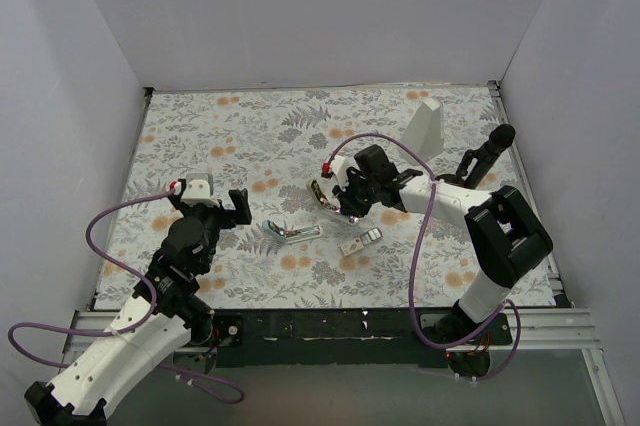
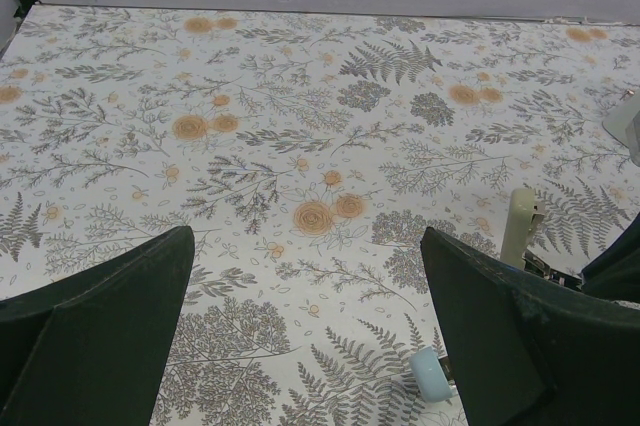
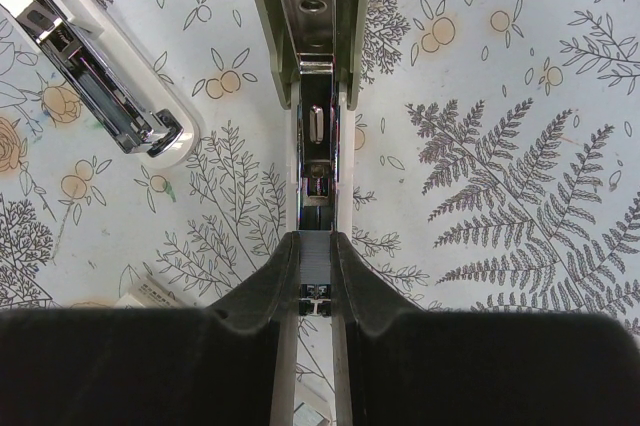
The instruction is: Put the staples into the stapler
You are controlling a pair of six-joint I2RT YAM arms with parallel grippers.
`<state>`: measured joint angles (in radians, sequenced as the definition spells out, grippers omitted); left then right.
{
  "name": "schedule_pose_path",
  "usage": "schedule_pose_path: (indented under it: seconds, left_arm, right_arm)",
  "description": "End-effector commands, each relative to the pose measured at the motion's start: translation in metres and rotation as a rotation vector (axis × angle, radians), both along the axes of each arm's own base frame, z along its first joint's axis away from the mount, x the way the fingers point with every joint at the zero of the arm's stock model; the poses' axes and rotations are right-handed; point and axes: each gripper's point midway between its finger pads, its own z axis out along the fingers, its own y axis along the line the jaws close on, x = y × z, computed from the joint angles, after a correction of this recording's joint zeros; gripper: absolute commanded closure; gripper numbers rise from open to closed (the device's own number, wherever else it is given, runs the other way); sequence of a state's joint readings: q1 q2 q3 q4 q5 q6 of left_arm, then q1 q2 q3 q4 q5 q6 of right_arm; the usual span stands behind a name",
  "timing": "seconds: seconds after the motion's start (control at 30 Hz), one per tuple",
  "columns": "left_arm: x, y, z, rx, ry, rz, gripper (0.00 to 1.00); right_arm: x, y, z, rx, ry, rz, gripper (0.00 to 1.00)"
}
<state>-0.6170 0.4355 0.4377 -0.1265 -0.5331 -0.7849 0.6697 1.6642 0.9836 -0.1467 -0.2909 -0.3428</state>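
Observation:
My right gripper (image 3: 315, 242) is shut on a short silver strip of staples (image 3: 315, 264). It holds the strip in line with the open metal channel of the beige/olive stapler (image 3: 318, 96), right above it. The light blue stapler (image 3: 92, 66) lies open beside it with its silver channel bare; it also shows in the top view (image 1: 292, 234) and its tip in the left wrist view (image 2: 432, 374). The cream staples box (image 1: 362, 241) lies just right of it. My left gripper (image 1: 212, 202) is open and empty, left of the blue stapler.
The tall white wedge block (image 1: 425, 126) stands at the back right. The beige stapler's raised lid (image 2: 520, 226) stands upright ahead of my left gripper's right finger. White walls enclose the floral mat (image 1: 250, 136) on three sides.

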Motion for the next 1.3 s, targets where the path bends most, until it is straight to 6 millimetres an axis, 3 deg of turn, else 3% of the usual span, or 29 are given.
schedule_pose_path:
  seconds: [0.0,0.3,1.03,1.13,1.27]
  left_arm:
    - [0.001,-0.001,0.002,-0.004,-0.008,-0.007,0.02]
    - [0.001,-0.001,0.002,-0.007,-0.007,-0.007,0.02]
    - [0.001,-0.001,0.003,-0.009,-0.009,-0.010,0.02]
    - [0.001,-0.001,0.002,-0.007,-0.006,-0.010,0.02]
    - [0.001,-0.001,0.003,-0.009,-0.009,-0.011,0.02]
  right_arm:
    - [-0.002,0.002,-0.003,-0.007,0.023,0.006,0.94]
    - [-0.002,0.004,-0.002,-0.004,0.029,0.011,0.79]
    - [-0.001,0.004,-0.005,-0.018,0.037,0.010,0.70]
    - [-0.001,0.004,-0.002,-0.012,0.033,0.009,0.69]
    - [0.000,0.008,0.016,0.028,0.005,0.012,0.65]
